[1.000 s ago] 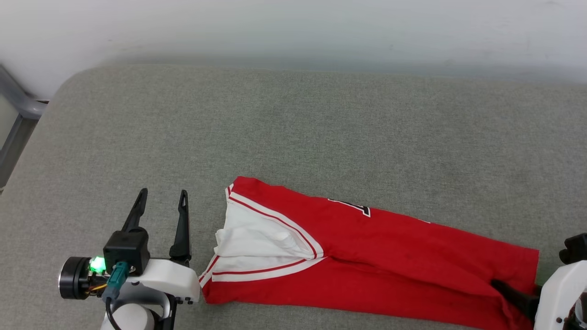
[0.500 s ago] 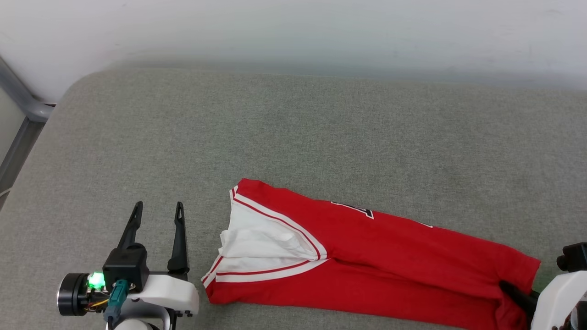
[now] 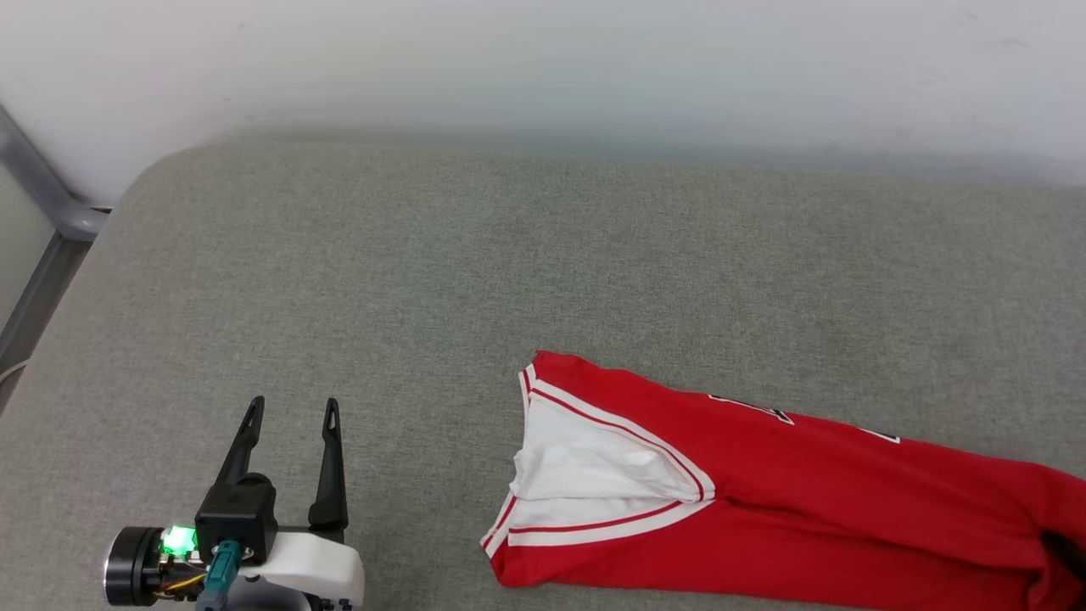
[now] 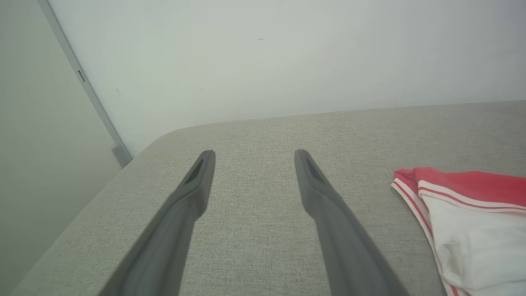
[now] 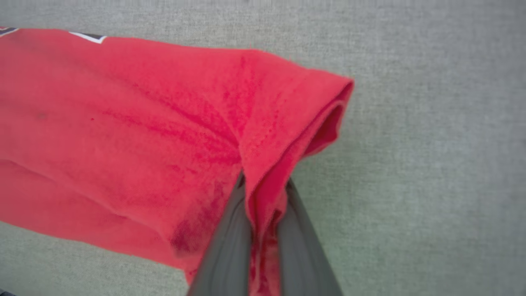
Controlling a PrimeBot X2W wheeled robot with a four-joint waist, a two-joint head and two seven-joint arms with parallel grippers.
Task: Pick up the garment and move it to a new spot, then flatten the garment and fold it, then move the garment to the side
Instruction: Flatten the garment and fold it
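Observation:
The garment [image 3: 814,501] lies folded into a long red band on the grey padded surface [image 3: 509,255], its white sleeve with striped trim facing left and a bit of black-and-white print on top. In the right wrist view my right gripper [image 5: 265,181] is shut on the garment [image 5: 123,123] at its red hem end, the fabric bunched and lifted between the fingers. My left gripper [image 3: 293,406] is open over bare surface, well left of the sleeve. The left wrist view has the left gripper [image 4: 254,155] open with the garment's sleeve [image 4: 472,230] off to the right.
A pale wall runs along the back edge of the surface. A grey metal frame [image 3: 42,212] stands beyond the rounded left corner. Bare surface stretches behind and left of the garment.
My right gripper has shut on the hem end, and the garment has slid right, away from the left gripper. The left gripper stays open and in place. The camera shifted slightly.

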